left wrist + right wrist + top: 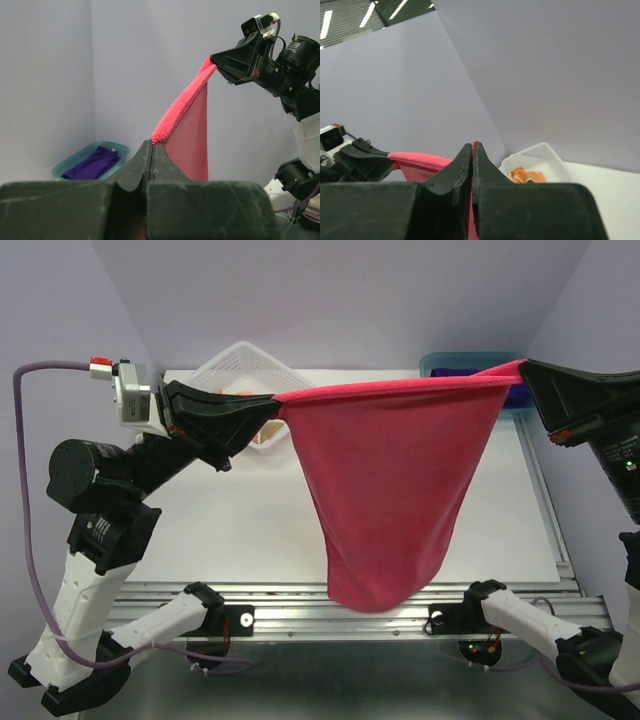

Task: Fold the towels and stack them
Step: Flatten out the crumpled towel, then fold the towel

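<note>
The hot pink towel (385,480) hangs in the air, stretched between both grippers, its lower end drooping toward the table's near edge. My left gripper (275,402) is shut on its left corner; in the left wrist view the pink towel (187,115) runs from my gripper (151,142) up to the right one. My right gripper (524,368) is shut on the right corner; pink cloth (420,162) shows beside my gripper (472,145). The purple towel (92,163) lies in the teal tray (65,167). The peach towel (527,175) lies in the white basket (537,155).
The white mesh basket (240,365) stands at the table's back left, behind my left gripper. The teal tray (455,362) stands at the back right, mostly hidden by the pink towel. The white table surface (230,520) lies below the towel.
</note>
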You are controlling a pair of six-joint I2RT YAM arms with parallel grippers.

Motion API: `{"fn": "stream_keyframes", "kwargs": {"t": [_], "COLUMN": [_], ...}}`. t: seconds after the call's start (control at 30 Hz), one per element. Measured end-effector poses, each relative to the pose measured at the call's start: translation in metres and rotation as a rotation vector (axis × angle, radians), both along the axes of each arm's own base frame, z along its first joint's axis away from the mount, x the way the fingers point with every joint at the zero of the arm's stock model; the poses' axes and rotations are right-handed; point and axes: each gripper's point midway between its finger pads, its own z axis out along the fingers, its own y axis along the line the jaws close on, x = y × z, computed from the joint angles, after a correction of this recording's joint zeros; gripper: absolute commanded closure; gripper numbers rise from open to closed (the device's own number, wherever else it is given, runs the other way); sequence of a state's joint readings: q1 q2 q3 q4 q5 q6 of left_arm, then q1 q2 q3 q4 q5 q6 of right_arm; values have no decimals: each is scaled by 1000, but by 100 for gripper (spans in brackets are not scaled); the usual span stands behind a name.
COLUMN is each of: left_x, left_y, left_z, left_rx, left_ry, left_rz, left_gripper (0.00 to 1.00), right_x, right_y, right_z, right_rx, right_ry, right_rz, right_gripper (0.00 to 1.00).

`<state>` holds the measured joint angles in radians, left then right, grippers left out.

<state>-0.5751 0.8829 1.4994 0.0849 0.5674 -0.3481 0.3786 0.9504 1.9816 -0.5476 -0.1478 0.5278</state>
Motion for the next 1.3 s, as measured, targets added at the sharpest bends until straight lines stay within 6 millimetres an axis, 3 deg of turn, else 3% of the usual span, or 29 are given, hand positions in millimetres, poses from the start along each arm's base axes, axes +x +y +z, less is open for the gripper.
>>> {"fn": "stream_keyframes", "kwargs": {"t": [0.17, 0.23, 0.4, 0.53, 0.63, 0.73, 0.83, 1.0, 1.1, 1.2, 1.3], "left_x": [34, 58, 148, 238, 307, 359, 399, 434, 442, 448, 450], "left_y": [-5, -11, -35, -45, -41, -39, -48, -59, -60, -63, -62], "left_z": [-7, -15, -63, -136, -214, -275, -313, -356, -361, -357, -353], "left_rx": [1, 12, 97, 199, 295, 361, 398, 451, 463, 467, 470], "left_ry": [46, 76, 188, 324, 460, 561, 601, 623, 614, 590, 573], "left_rz": [88, 137, 282, 396, 468, 477, 459, 449, 452, 453, 457], "left_gripper": [100, 100, 100, 100, 100, 100, 100, 100, 100, 100, 100], "right_x": [42, 74, 161, 227, 275, 317, 360, 409, 429, 436, 437], "right_y": [-5, -9, -23, -21, -22, -29, -39, -49, -53, -54, -51], "right_z": [-26, -48, -120, -184, -237, -273, -314, -391, -428, -445, -443], "right_rx": [6, -2, -55, -138, -213, -238, -261, -322, -344, -351, -347], "right_ry": [87, 146, 308, 420, 504, 549, 588, 686, 741, 767, 762], "right_rz": [-110, -196, -445, -577, -647, -669, -671, -639, -611, -587, -567], "right_gripper": [99, 99, 99, 99, 99, 99, 99, 99, 99, 99, 99]}}
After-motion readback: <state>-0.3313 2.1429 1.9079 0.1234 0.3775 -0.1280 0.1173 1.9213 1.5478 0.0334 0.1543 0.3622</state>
